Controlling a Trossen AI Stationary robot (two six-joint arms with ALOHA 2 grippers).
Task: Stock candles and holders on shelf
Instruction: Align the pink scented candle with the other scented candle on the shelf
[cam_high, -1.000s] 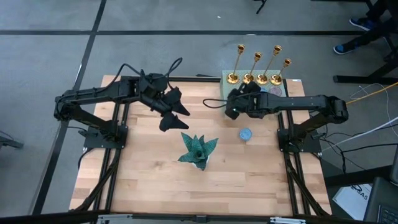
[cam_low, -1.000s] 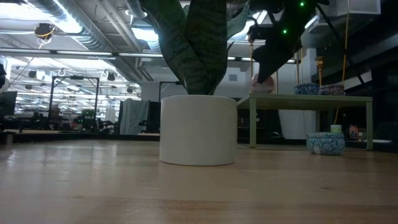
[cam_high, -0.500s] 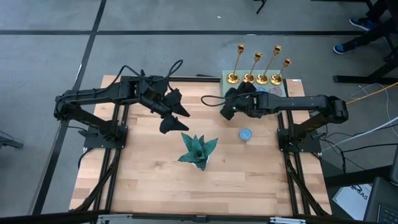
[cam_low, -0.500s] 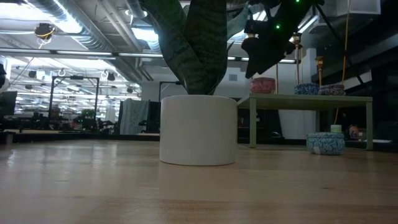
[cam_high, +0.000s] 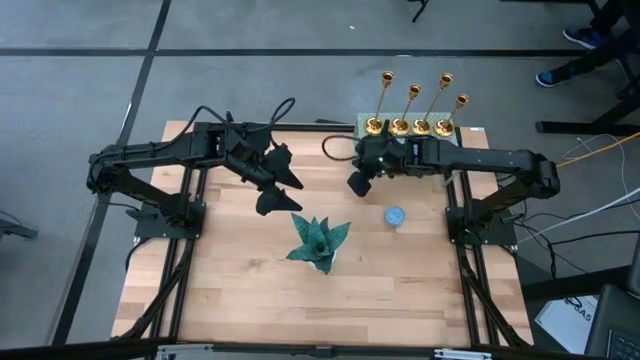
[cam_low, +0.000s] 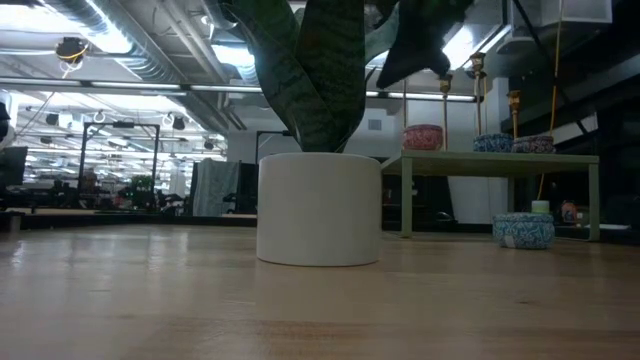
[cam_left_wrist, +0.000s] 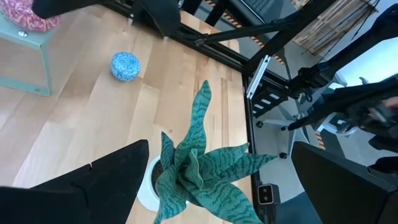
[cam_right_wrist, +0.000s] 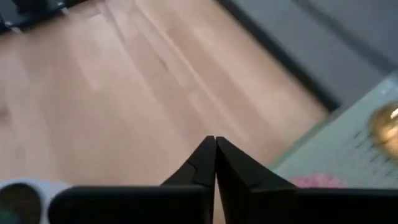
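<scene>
The pale green shelf (cam_low: 500, 157) stands at the table's far right. Several gold holders (cam_high: 422, 127) stand in a row by their bases along its far edge. Two pink candles (cam_low: 423, 137) and a blue candle (cam_low: 492, 143) sit on its top. Another blue candle (cam_high: 395, 215) lies on the table in front of the shelf. My right gripper (cam_high: 355, 185) hangs shut and empty off the shelf's left end, above the table. My left gripper (cam_high: 278, 186) hovers open over the table's far middle, above the teal plant (cam_high: 318, 243).
The teal plant in its white pot (cam_low: 318, 208) stands mid-table, between the grippers and the near edge. Bare wood lies to the left and in front of it. A person's shoes (cam_high: 560, 72) show on the floor beyond the far right corner.
My right gripper has risen and gone toward the table's left edge, away from a pink candle, which stays on the shelf's top near its left end.
</scene>
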